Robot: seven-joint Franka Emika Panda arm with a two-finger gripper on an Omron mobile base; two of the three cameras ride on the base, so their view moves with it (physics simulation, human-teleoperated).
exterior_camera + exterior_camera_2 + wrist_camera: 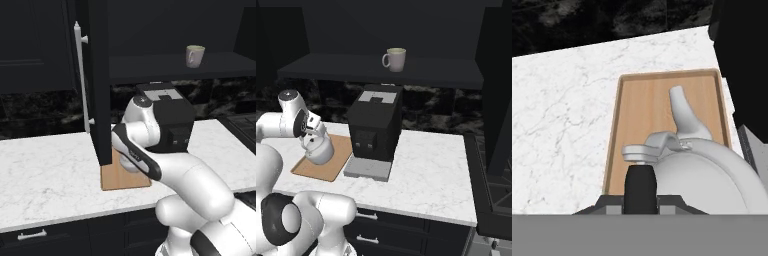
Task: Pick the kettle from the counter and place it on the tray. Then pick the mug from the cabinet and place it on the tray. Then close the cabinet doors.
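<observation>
Kettle (319,149) hangs in the jaws of the robot's gripper (310,134) directly over the wooden tray (339,165), the jaws drawn narrow around the kettle's top at its handle (the exact contact is partly hidden by the hand itself). From the right base view the kettle sits at or just above the tray's near-left part, and whether its base already touches the wood cannot be told. In the hand view the kettle lies immediately under and slightly right of the jaws, its spout pointing away from the camera along the tray's long axis, toward the dark backsplash. The tray rests on the white marble table (45,170), just beside the black coffee machine (375,127), with its long side running away from the robot. Judging by this, the coming move is a short straight lowering, then a release. Above, the mug (395,59) waits upright on the shelf of the cabinet (376,70), whose door (100,85) stands open.
</observation>
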